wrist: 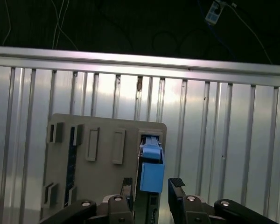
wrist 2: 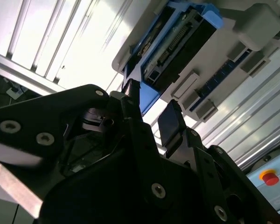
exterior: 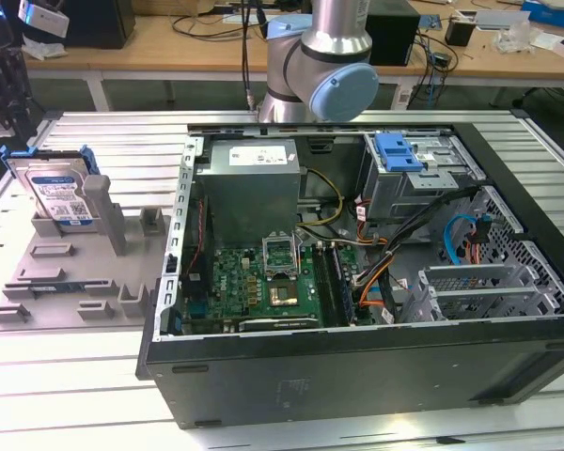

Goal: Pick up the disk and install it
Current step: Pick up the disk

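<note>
The gripper (wrist: pixel 151 183) has its fingers (wrist: pixel 176 184) spread apart, with nothing held between them. The disk (wrist: pixel 151 171) lies beyond the fingertips, in line with the gap between them in both wrist views (wrist 2: pixel 182 42). It stands on edge in a slot of a grey holder (wrist: pixel 102 140), blue frame towards the fingers. In the exterior view the disk (exterior: pixel 56 193) sits upright in that holder (exterior: pixel 75 272) on the ribbed metal desk (exterior: pixel 75 385). The open computer case (exterior: pixel 357 362) lies just beside the holder.

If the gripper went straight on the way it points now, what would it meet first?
Probably the disk, on edge in the grey holder; the open gripper lines up with its blue end, though depth is unclear.
</note>
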Tool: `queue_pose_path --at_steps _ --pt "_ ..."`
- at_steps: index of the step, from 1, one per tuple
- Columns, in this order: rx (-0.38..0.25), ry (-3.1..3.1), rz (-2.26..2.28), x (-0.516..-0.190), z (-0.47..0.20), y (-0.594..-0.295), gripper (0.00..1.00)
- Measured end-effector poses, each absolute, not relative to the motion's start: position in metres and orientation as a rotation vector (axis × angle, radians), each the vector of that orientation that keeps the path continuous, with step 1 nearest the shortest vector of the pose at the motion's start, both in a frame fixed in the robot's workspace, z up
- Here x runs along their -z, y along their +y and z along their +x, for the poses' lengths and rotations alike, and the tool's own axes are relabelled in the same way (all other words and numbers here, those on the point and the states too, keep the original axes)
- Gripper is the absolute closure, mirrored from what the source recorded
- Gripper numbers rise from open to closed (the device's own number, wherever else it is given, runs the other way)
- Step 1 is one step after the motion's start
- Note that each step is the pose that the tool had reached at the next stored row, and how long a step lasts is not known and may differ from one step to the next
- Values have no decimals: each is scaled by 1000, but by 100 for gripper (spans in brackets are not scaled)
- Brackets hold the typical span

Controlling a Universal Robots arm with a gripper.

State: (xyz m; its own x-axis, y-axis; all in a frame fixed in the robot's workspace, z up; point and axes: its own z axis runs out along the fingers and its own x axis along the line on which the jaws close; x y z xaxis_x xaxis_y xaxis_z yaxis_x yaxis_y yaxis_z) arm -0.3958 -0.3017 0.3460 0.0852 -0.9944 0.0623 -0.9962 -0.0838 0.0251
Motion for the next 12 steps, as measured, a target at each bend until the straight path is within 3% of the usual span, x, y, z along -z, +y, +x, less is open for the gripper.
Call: queue_pose_path --at_steps 12 --pt "-44 -2084 2269 -339 -396 -302 56"
